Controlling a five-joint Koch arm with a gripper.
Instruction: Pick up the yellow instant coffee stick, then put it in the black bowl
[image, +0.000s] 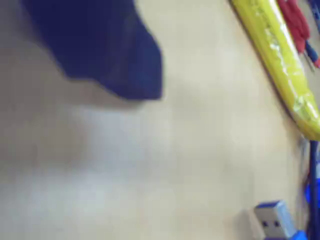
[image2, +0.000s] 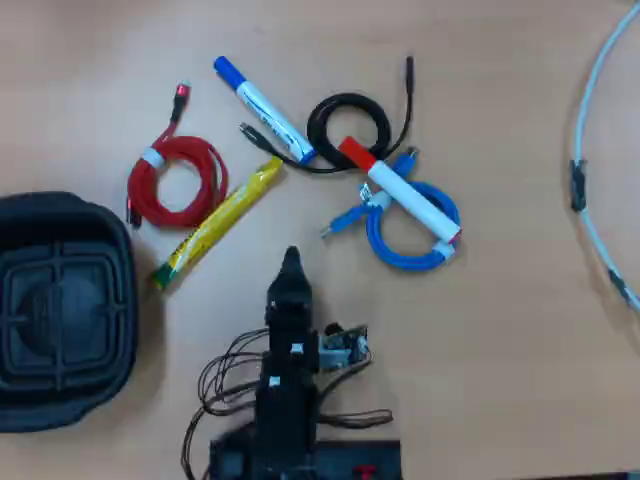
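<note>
overhead view: claw (image2: 291, 262) sits near the table's bottom edge, tip pointing up the frame, holding nothing; jaws line up so can't tell how far open. yellow instant coffee stick (image2: 216, 224) lies diagonally on the table (image2: 500, 330), just up-left of the claw tip, green end toward the black bowl (image2: 62, 310) at the left edge, beside a red cable coil (image2: 176, 183). wrist view: blurred dark claw part top left, stick (image: 278, 56) at the right edge, blue usb plug (image: 274, 220) at the bottom right.
</note>
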